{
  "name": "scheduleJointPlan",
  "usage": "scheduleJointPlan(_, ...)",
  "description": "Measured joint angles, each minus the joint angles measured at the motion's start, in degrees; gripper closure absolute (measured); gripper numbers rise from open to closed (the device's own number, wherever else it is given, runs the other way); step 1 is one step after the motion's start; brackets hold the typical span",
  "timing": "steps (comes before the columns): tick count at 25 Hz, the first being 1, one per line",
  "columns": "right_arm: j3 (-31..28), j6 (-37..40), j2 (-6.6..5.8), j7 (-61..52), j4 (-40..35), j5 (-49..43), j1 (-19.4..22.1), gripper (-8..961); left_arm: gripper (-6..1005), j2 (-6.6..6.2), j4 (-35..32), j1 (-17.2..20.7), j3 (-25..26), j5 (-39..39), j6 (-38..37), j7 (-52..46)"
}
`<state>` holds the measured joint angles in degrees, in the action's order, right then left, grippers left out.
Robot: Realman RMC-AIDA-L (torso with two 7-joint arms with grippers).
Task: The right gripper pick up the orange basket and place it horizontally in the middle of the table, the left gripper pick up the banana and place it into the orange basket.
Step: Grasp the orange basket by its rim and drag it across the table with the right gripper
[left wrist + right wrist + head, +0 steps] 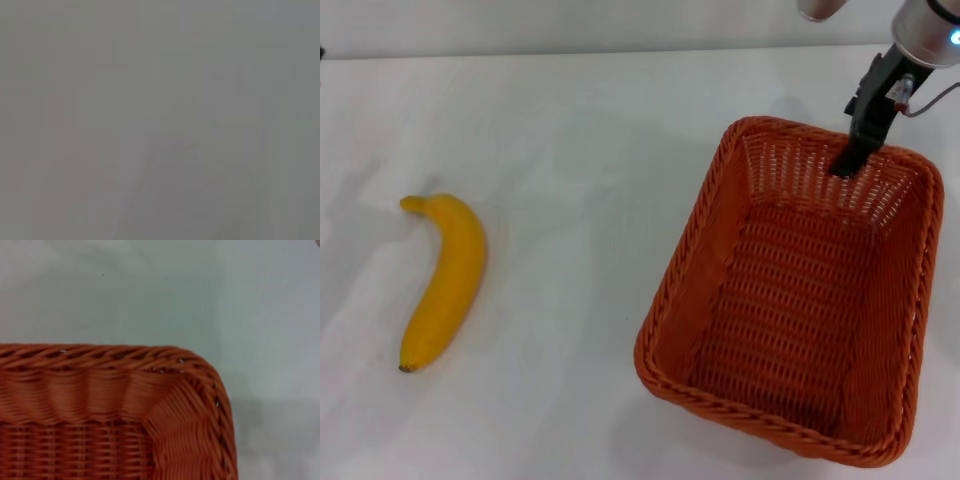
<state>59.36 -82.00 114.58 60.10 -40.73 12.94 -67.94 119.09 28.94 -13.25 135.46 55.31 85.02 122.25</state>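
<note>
The orange basket (800, 300) stands on the white table (570, 130) at the right, its long side running away from me and nothing inside it. My right gripper (847, 160) reaches down from the top right to the basket's far wall, just inside the braided rim. The right wrist view shows one rounded corner of the basket (165, 405) and its rim from close above, with bare table beyond. The banana (445, 280) lies on the table at the left, dark tip toward me, far from the basket. My left gripper is out of view; the left wrist view is plain grey.
The table's far edge (570, 52) meets a pale wall at the top. White tabletop spreads between the banana and the basket. The basket's near right corner sits close to the lower right of the head view.
</note>
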Motion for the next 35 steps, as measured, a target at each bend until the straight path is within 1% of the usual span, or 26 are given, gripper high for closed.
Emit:
scheduleJointPlan(6,0.8,3.5,-0.29,1.1,7.7,-0.8,-3.4,83,111,0.00,-0.1,1.2,0.1,-0.2,-0.2,0.0)
scheduleJointPlan(11,2.3,4.1,0.37,1.0,9.1,-1.7,-3.9,83,115,0.00,-0.2,1.4,0.1,-0.2,-0.2,0.0)
scheduleJointPlan(16,3.8,4.5,0.47,0.1,11.0,-1.9,-3.8,83,119,0.00,-0.2,1.3,0.1,-0.2,-0.2,0.0)
scheduleJointPlan(21,3.7,4.6,0.46,-0.4,10.9,-2.0,-3.7,83,123,0.00,-0.2,1.0,0.1,0.0,-0.2,0.0)
scheduleJointPlan(26,3.8,3.4,0.42,-0.4,10.6,-2.7,-3.9,144,126,0.00,-0.3,0.9,0.1,0.0,-0.2,0.0)
scheduleJointPlan(32,3.8,0.5,0.35,0.1,10.3,-2.8,-4.2,373,131,0.00,-0.4,1.0,-0.1,0.0,-0.2,0.4)
scheduleJointPlan(35,3.7,-0.1,0.39,0.0,9.6,-2.8,-4.3,514,133,0.00,-1.2,0.8,-0.2,0.0,0.0,1.4)
